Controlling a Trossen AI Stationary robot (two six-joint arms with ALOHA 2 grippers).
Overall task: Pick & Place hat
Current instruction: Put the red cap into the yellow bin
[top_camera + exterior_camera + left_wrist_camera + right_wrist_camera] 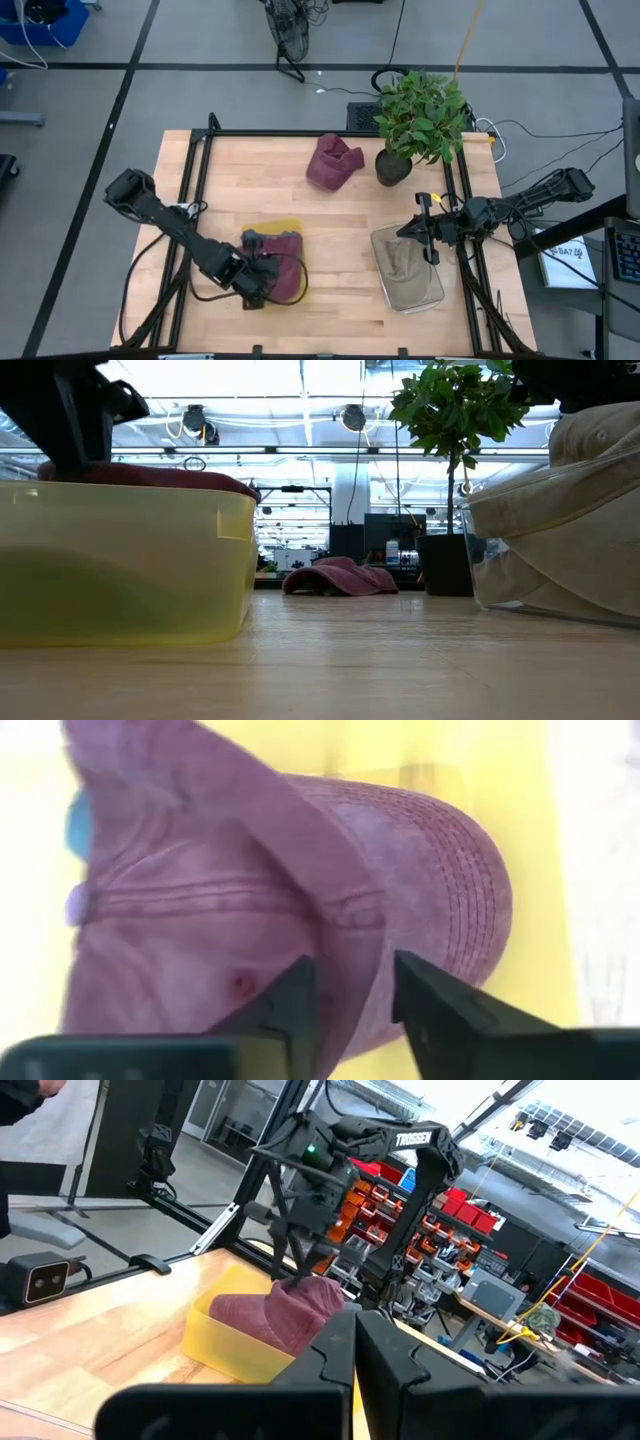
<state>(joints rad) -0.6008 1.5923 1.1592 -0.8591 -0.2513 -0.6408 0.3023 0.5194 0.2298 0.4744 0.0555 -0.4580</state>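
A maroon hat (290,278) (300,870) lies in a yellow bin (287,225) (120,560) (215,1335) at the table's near left. Its top shows over the bin's rim (150,475). My left gripper (262,282) (350,985) stands over it, partly open. A second maroon hat (333,162) (340,577) rests crumpled on the table's far middle. My right gripper (430,238) (355,1345) hovers shut above a clear bin (412,292) (540,550) that holds a beige hat (400,262) (600,435). My left gripper is open over a raised fold of the maroon hat where the brim meets the crown (352,935), one finger on either side of it. The fingers come from above, pointing down. The hat rests in the yellow bin, its cloth standing up a little under the fingers (305,1285).
A potted plant (420,115) (450,410) stands at the table's far right, its dark pot (393,167) just right of the second maroon hat. Bare wood lies between the two bins and along the near edge. Black frame rails run along the table's left and right sides.
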